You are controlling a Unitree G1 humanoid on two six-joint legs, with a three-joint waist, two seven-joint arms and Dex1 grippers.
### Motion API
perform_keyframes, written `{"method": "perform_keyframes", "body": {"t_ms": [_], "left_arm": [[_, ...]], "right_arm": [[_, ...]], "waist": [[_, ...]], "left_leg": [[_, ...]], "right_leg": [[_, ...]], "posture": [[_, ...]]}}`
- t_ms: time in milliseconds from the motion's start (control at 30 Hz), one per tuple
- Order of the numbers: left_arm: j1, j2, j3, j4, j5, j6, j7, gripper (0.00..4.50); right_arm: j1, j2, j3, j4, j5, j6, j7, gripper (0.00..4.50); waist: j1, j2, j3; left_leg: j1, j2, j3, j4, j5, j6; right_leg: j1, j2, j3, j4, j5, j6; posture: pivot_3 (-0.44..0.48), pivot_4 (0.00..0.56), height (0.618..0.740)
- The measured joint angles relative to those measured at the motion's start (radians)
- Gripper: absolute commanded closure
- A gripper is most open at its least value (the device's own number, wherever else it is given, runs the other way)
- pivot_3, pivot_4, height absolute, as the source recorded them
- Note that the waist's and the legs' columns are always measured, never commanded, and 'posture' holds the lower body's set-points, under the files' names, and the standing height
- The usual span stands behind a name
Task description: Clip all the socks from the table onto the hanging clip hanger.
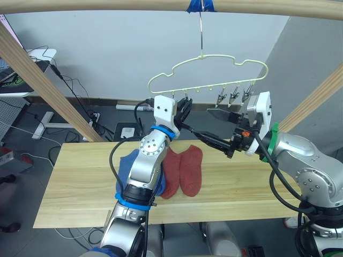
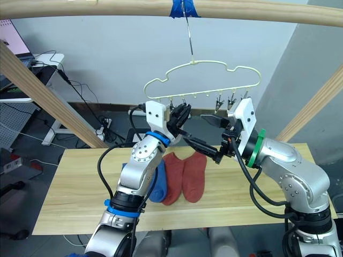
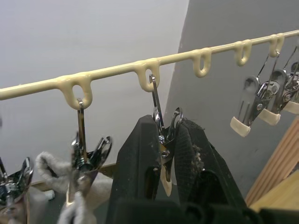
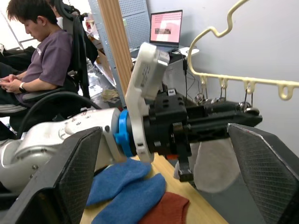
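my left gripper (image 3: 168, 154) is up at the clip hanger (image 1: 209, 69), its fingers pinched narrow on one metal clip (image 3: 164, 135), squeezing it. the grey sock (image 4: 210, 163) hangs just beside that clip. my right gripper (image 1: 217, 131) stands wide open at about 3 o'clock of the left one. i'd keep the clip squeezed, feed the cuff in, then let go. two red socks (image 1: 182, 171) and the blue socks (image 1: 126, 166) lie mid-table (image 1: 75, 182), their far ends close to the back edge. the hanger bar crowds 12 o'clock; open room lies toward 6.
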Motion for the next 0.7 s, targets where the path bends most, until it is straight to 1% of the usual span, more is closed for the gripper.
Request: {"method": "perform_keyframes", "body": {"t_ms": [100,300,367,467,500,700], "left_arm": [[0.006,0.004,0.0,-0.003,-0.002,0.011,-0.003,4.2],[0.013,0.012,-0.011,0.004,0.021,-0.026,0.001,4.2],[0.013,0.01,-0.011,0.014,0.029,-0.034,0.006,3.5],[0.01,0.006,-0.011,0.028,0.044,-0.06,0.023,2.66],[0.007,0.003,-0.009,0.033,0.046,-0.069,0.028,2.45],[0.001,-0.008,-0.011,0.039,0.052,-0.075,0.038,2.45]], "right_arm": [[0.0,0.001,0.001,0.001,-0.002,-0.002,0.001,0.0],[0.0,0.002,0.001,0.002,-0.015,-0.003,0.001,0.0],[0.0,0.002,0.001,0.002,-0.018,-0.003,0.001,0.0],[-0.002,0.003,0.001,0.002,-0.019,-0.003,0.001,0.0],[-0.004,0.005,0.001,0.002,-0.019,-0.003,0.0,0.0],[-0.032,0.012,0.001,-0.003,-0.018,-0.003,0.0,0.0]], "waist": [[0.001,0.0,0.0],[0.001,0.0,0.0],[0.001,0.0,0.0],[0.001,0.0,0.0],[0.001,0.0,0.0],[0.0,0.0,0.0]], "left_leg": [[0.0,0.0,0.0,0.0,0.0,0.0],[0.0,0.0,0.0,0.0,0.0,0.0],[0.0,0.0,0.0,0.0,0.0,0.0],[0.0,0.0,0.0,0.0,0.0,0.0],[0.0,0.0,0.0,0.0,0.0,0.0],[0.0,0.0,0.0,0.0,0.0,0.0]], "right_leg": [[0.0,0.0,0.0,0.0,0.0,0.0],[0.0,0.0,0.0,0.0,0.0,0.0],[0.0,0.0,0.0,0.0,0.0,0.0],[0.0,0.0,0.0,0.0,0.0,0.0],[0.0,0.0,0.0,0.0,0.0,0.0],[0.0,0.0,0.0,0.0,0.0,0.0]], "posture": [[-0.176,0.233,0.74],[-0.182,0.236,0.74],[-0.185,0.236,0.74],[-0.186,0.238,0.74],[-0.186,0.238,0.74],[-0.188,0.237,0.74]]}}
